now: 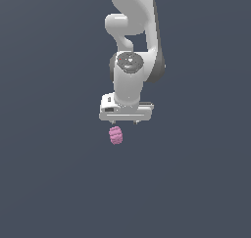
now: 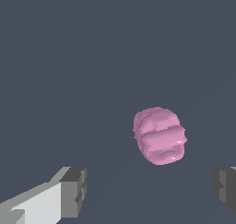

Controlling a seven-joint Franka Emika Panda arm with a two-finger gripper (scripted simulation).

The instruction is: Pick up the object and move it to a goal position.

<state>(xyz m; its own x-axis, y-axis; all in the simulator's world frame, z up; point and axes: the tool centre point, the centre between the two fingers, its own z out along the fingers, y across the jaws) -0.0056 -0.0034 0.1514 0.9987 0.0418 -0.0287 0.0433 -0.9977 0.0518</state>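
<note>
**One pink lump, one arm**

One pink ridged barrel-shaped lump (image 1: 115, 135) on the grey counter (image 1: 49, 183), just below the white tool (image 1: 125, 122), nearer one fingertip. Tool fingers (image 2: 73, 191) spread wide apart, touching nothing. One Panda arm (image 1: 131, 36). No readable writing anywhere.

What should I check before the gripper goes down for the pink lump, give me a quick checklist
1. Jaws open: ok, the gripper shows a wide gap.
2. Gap wider than the pink lump: ok.
3. Lump free, untouched by the fingers: ok.
4. Lump centred between the fingers: not ok, in the exterior view it sits toward the exterior view's left finger.
5. Height above the lump: cannot tell.
6. Goal position: cannot tell, no marker visible.
</note>
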